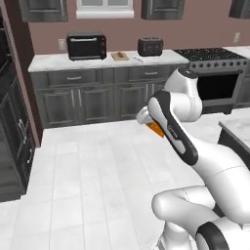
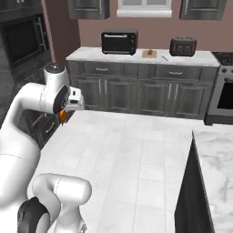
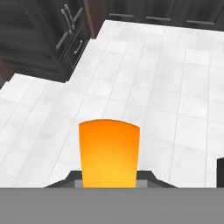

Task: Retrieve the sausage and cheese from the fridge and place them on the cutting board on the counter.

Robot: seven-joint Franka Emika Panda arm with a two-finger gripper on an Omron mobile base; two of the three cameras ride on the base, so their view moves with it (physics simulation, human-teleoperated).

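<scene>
Hand clamped on cheese, mid-floor & well short of bench; keep grip firm w/ wedge level, drive to board beside oven, lower gently.

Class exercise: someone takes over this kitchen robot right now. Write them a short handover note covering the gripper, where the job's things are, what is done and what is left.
Gripper: shut on the cheese, carried above the white floor tiles.
Cutting board: on the far counter, between the toaster oven and the toaster. A small brown item already lies on it, probably the sausage; too small to confirm.
Done: cheese picked up.
Left: bring the cheese to the counter and set it on the cutting board; check the sausage.
</scene>
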